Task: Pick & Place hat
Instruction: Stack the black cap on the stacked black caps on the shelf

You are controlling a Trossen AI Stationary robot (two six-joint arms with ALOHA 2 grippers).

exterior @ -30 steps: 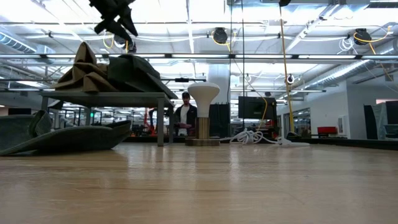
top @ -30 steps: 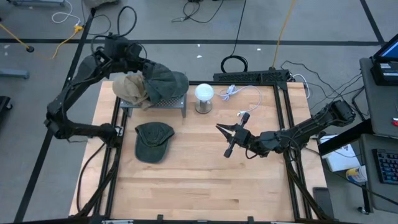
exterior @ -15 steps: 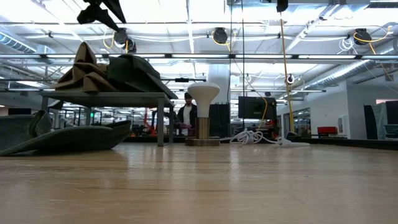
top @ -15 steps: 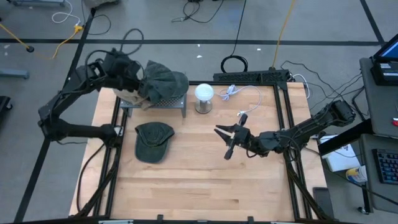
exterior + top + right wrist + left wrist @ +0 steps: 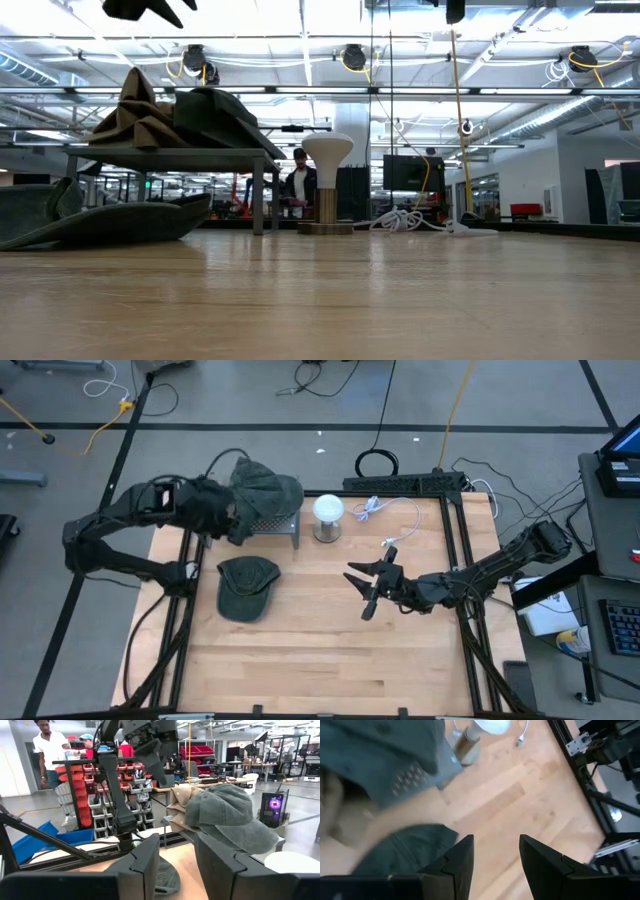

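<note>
A dark green hat (image 5: 266,490) and a tan hat (image 5: 135,118) lie side by side on a small metal rack (image 5: 272,521) at the table's far left. The left arm hides the tan hat in the high view. A second dark green cap (image 5: 245,586) rests flat on the table, crown up, in front of the rack. My left gripper (image 5: 238,525) hangs open above the rack's near left corner, high over the table (image 5: 145,8). Its fingers (image 5: 455,865) touch nothing. My right gripper (image 5: 365,586) waits open at mid-table, pointing toward the hats (image 5: 227,815).
A white mushroom-shaped lamp (image 5: 328,516) stands just right of the rack, with a white cable (image 5: 395,510) to its right. Bare wood spreads across the near half of the table (image 5: 330,660). People stand in the room beyond (image 5: 47,745).
My left gripper has drawn back from over the hats on the rack toward the table's near edge, climbing toward the top of the low view. Both hats on the rack and the cap on the table have stayed put.
</note>
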